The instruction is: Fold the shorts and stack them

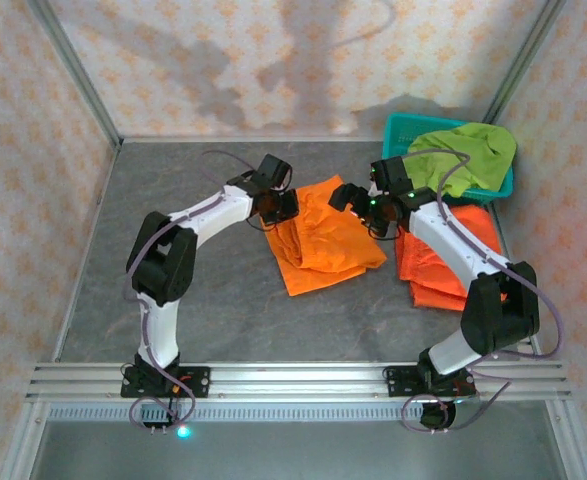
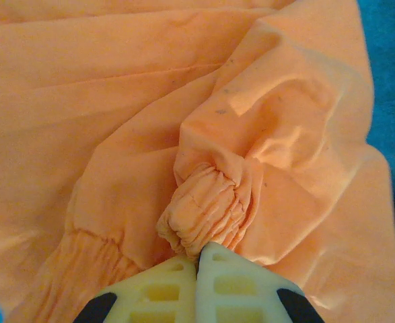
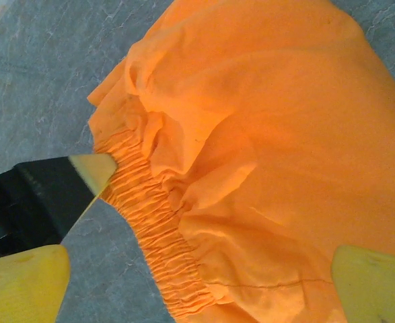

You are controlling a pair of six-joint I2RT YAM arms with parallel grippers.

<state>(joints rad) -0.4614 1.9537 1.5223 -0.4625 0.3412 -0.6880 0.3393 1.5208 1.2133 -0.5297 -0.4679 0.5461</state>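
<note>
Orange shorts (image 1: 328,245) pinched in left jaws | right jaws wide, empty | teal basket (image 1: 395,135) behind

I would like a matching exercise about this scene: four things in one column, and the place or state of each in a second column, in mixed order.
Things:
1. left tool
2. right tool
3. green shorts
4. basket

Places or states:
A. open, above the orange shorts
B. at the far right corner of the table
C. shut, pinching the orange shorts
D. draped over the basket

Pairs: 1-C, 2-A, 3-D, 4-B.
</note>
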